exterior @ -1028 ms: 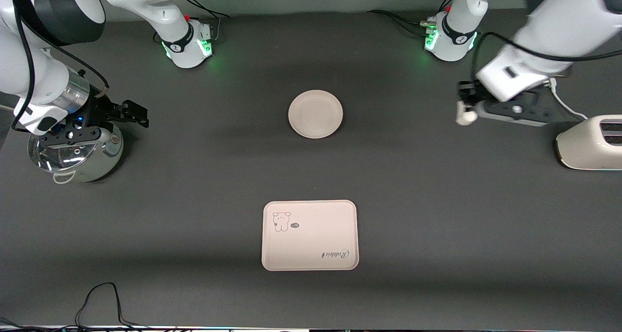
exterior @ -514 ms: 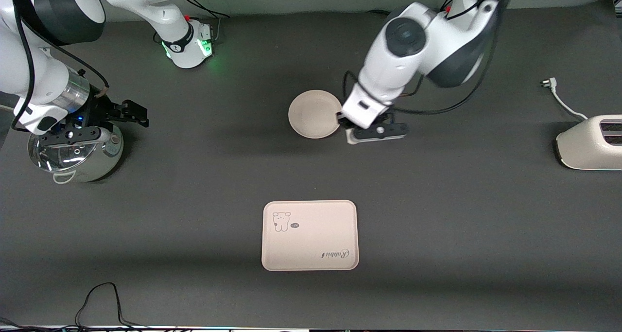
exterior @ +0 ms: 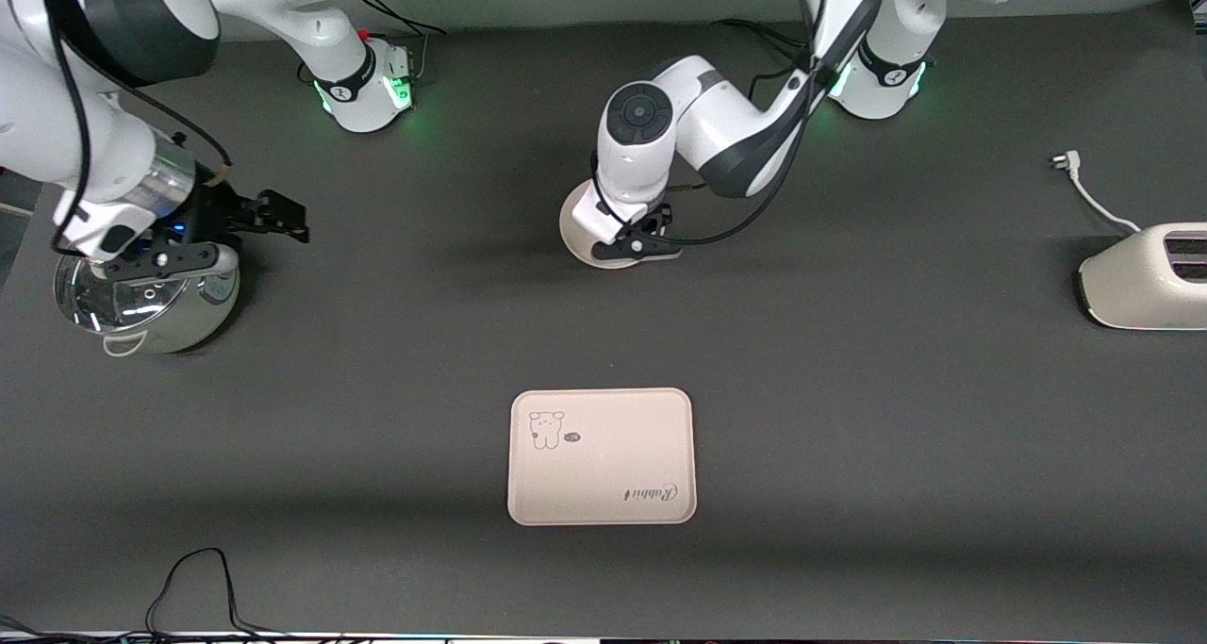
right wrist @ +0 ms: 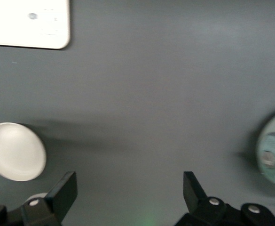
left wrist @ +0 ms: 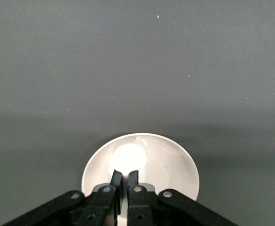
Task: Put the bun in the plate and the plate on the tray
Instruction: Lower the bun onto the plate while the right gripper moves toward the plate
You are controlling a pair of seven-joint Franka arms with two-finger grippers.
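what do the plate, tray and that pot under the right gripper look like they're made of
Plate: matte cream, likely plastic or melamine. Tray: same matte cream with printed bear, probably plastic. Pot: mirror-bright lid suggests polished steel; pale glossy body, material unclear.

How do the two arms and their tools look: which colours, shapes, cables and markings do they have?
Both arms have glossy white rounded shells with dark grey joint sections and round caps. Black cables run along them, and the bases glow green. The left tool and the right tool are black, with linkage bars and silver pivot pins. A shiny metal ring and a small blue light sit at the right wrist.
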